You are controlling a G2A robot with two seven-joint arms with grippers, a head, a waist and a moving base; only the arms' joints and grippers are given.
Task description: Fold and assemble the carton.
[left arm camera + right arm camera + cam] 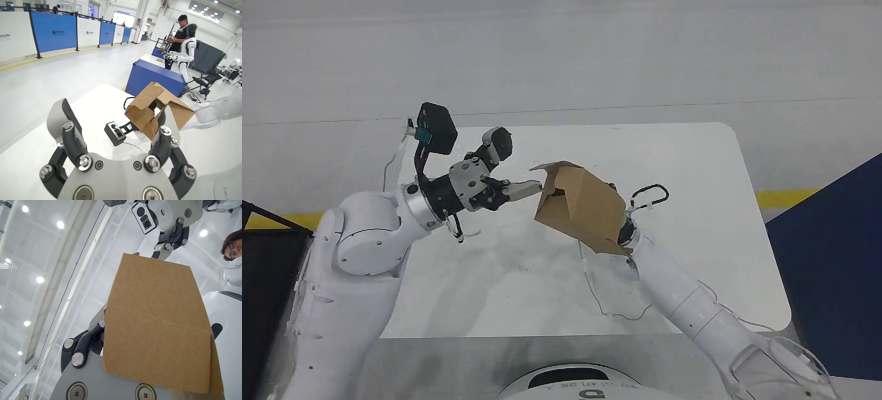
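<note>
A white table is flanked on one side by a dark blue panel. Farther off, a blue cabinet and black chairs are seen, and blue and white partition panels are lined up behind a yellow floor line. Round ceiling lights are lit overhead.

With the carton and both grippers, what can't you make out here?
How the right gripper holds the carton: covered by the carton's panel, right wrist view; under the carton, top view.
One pad of the left gripper: mostly behind a carton flap, left wrist view.
Carton's inside: dark small gap, left wrist view.
</note>
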